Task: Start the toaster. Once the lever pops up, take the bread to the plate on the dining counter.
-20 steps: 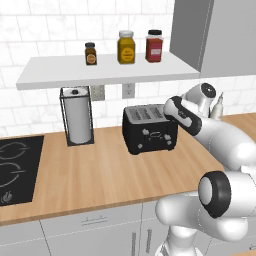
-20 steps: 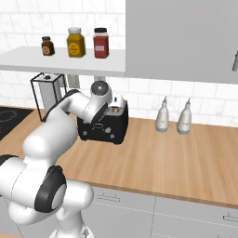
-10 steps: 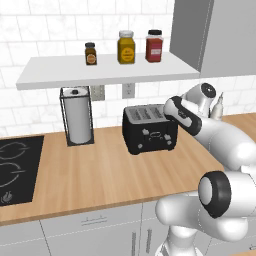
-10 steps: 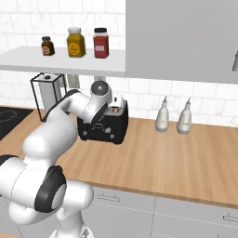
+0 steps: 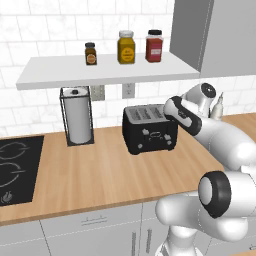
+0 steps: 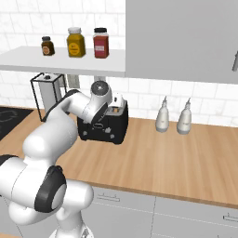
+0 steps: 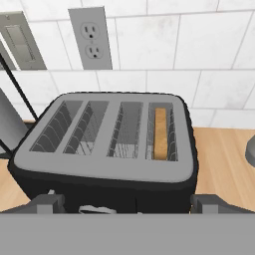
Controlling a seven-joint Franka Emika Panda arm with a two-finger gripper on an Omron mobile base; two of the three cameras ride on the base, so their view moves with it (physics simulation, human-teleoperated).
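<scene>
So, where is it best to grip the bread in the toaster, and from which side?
Grip the bread by its top edge, from straight above. It stands upright in the rightmost slot of the toaster, so probably only that crust is reachable.

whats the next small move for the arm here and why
Probably ease the open tool down the black boxy toaster's front toward its lever. The tan bread slice sits low in the rightmost slot, and the tool's dark fingertips straddle the front edge, touching nothing. The lever itself isn't clearly visible.
</scene>
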